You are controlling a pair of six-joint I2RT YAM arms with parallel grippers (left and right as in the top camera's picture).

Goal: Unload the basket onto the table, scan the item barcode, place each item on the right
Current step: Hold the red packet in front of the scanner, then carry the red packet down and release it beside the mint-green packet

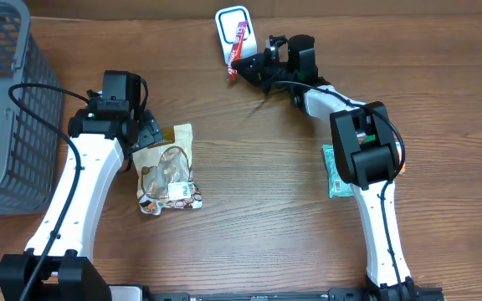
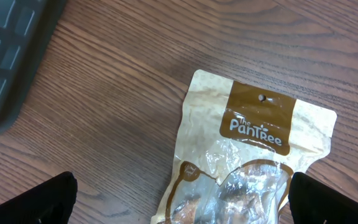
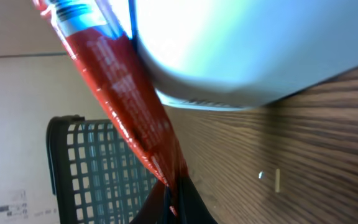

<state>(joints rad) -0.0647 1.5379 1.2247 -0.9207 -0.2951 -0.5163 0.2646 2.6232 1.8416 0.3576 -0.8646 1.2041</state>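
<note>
A slim red stick packet (image 1: pixel 240 40) is pinched by its lower end in my right gripper (image 1: pixel 239 65), which is shut on it. The packet lies up against the white barcode scanner (image 1: pixel 234 25) at the table's far edge. In the right wrist view the red packet (image 3: pixel 120 93) runs diagonally across the scanner's pale body (image 3: pixel 241 50), with my right gripper (image 3: pixel 173 202) clamped at its tip. My left gripper (image 1: pixel 143 134) is open above a tan and clear snack pouch (image 1: pixel 167 171). In the left wrist view the gripper (image 2: pixel 182 208) straddles the pouch (image 2: pixel 253 143) without touching it.
A grey mesh basket (image 1: pixel 7 100) stands at the left edge, also seen in the right wrist view as the basket (image 3: pixel 98 168) behind the packet. A teal packet (image 1: pixel 335 171) lies partly under the right arm.
</note>
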